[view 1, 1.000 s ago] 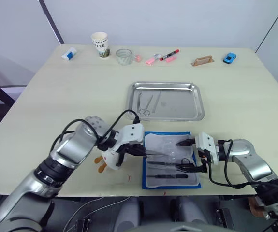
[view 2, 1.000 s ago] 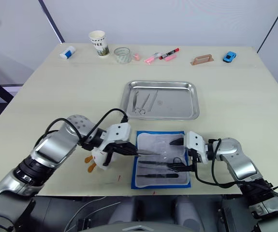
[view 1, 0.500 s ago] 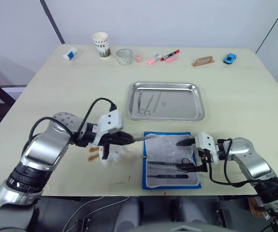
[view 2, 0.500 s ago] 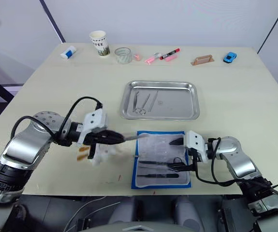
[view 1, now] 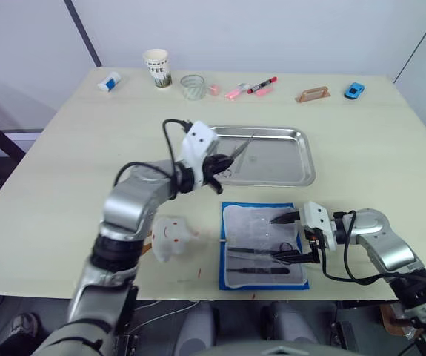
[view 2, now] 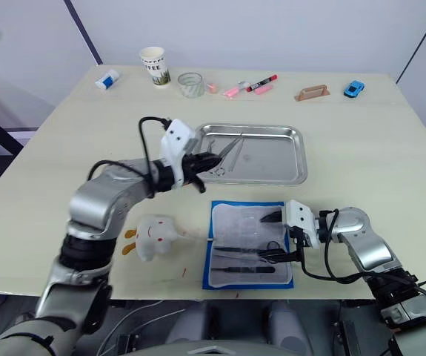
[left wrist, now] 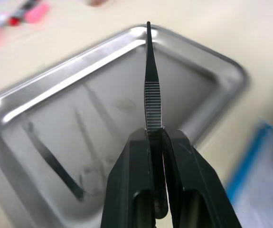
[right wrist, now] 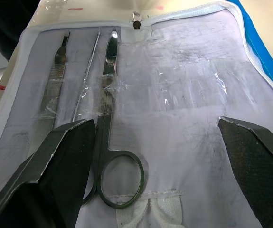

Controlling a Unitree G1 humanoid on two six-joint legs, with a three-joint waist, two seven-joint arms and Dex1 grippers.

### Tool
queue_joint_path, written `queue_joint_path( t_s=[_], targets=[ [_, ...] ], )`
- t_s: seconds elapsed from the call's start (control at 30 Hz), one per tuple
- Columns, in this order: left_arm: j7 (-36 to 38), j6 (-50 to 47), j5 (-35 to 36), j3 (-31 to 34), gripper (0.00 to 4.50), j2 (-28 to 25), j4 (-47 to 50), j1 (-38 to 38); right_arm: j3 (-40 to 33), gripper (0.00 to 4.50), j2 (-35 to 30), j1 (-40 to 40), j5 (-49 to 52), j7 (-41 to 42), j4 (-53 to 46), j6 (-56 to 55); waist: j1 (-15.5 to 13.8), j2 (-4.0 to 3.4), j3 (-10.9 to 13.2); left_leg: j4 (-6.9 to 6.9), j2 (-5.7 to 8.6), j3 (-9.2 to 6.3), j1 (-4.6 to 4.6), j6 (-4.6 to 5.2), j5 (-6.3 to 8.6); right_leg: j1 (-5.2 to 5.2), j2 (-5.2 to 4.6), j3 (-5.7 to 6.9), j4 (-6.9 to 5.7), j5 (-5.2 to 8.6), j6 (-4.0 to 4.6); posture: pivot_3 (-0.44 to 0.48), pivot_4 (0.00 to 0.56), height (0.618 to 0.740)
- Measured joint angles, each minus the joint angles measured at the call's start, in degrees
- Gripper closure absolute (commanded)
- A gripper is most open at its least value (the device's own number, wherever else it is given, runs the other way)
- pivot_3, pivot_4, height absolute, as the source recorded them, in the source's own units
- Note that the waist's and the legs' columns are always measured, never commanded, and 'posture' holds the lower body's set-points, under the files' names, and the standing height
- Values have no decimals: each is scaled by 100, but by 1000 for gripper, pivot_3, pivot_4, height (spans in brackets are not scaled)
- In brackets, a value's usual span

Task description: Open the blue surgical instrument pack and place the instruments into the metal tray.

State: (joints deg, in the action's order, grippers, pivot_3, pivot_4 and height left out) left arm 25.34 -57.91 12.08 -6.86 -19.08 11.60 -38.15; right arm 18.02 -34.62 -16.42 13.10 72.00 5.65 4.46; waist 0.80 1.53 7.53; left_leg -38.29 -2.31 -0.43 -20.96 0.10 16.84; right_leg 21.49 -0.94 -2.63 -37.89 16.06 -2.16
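Above the metal tray [view 1: 272, 159], your left tool [left wrist: 154, 135] pinches tweezers [left wrist: 149, 76].
Releasing at its 9 o'clock rim risks spilling them; right tool [right wrist: 160, 156] gapes empty.

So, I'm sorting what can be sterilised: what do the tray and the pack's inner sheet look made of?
The metal tray looks like polished stainless steel, with mirror-bright reflections along its rim. The inner sheet of the blue surgical instrument pack looks like thin clear plastic: glossy, wrinkled, with instruments visible through it.

2 head eyes high over table [view 1: 64, 148]; wrist views close on tray [left wrist: 212, 66], pack [right wrist: 264, 57].
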Motion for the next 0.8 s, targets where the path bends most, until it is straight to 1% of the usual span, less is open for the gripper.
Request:
queue_joint_path(
  t_s=[0.03,0.07,0.17,0.27,0.3,0.33,0.43,0.53,0.57,0.67,0.8],
  targets=[
    [-185,-54,-38,-8,4465,191,-168,-75,0,0,-6,-17,1,5,-1,0,9,-1,0,1,0,0,1,0,0,1,0,-1,0,0,0,0,150,740],
    [-206,-57,-46,-8,4465,216,-190,-86,-1,0,-7,-18,1,7,-1,0,-1,-3,0,1,0,-4,0,-1,0,0,-1,1,-1,0,0,0,150,740],
    [-972,-56,-344,-2,4465,959,-977,-555,5,0,-57,-23,0,18,-2,17,-17,3,-1,-4,7,-5,-3,-1,-1,-2,-6,2,1,-1,-1,0,150,740],
    [-1455,31,-530,3,4465,1388,-1486,-880,20,0,-52,-25,0,18,-16,21,-13,1,0,-1,8,-7,-2,-1,-1,-1,-5,4,2,-1,-1,0,150,740],
    [-1477,38,-540,3,4465,1405,-1509,-893,21,0,-52,-27,0,18,-17,23,-13,1,0,-1,8,-7,-2,-2,-1,-1,-5,4,2,-1,-1,0,150,740],
    [-1718,109,-660,-47,4465,1541,-1734,-973,21,0,-55,-23,0,15,-30,28,-8,-1,1,0,8,-5,-2,-2,-1,-1,-6,2,2,-1,-1,0,150,740],
    [-2040,162,-896,-79,4465,1651,-2040,-1026,14,0,-72,-10,0,10,-51,39,-13,-2,1,0,8,-6,-3,-2,-1,-1,-6,2,2,-1,-1,0,150,740],
    [-2384,184,-991,64,4465,1978,-2512,-1163,-13,0,-128,30,2,2,-99,60,-33,-1,1,-3,10,-8,-7,-3,-1,-1,-11,7,3,-1,-2,0,150,740],
    [-2561,128,-994,207,4465,2199,-2747,-1256,-18,0,-139,39,2,-2,-124,88,-39,-1,1,-3,11,-8,-7,-3,-1,-1,-11,7,4,-1,-2,0,150,740],
    [-2724,65,-980,303,4465,2430,-2993,-1365,-13,0,-138,47,2,-6,-161,122,-30,-1,2,-2,13,-9,-9,-3,-2,-1,-10,7,4,-2,-4,0,150,740],
    [-2842,-23,-962,478,4465,2603,-3224,-1509,-11,0,-137,55,2,-14,-187,146,-23,-2,2,-1,13,-9,-9,-5,-2,0,-10,7,5,-2,-4,0,150,740]
  ],
)
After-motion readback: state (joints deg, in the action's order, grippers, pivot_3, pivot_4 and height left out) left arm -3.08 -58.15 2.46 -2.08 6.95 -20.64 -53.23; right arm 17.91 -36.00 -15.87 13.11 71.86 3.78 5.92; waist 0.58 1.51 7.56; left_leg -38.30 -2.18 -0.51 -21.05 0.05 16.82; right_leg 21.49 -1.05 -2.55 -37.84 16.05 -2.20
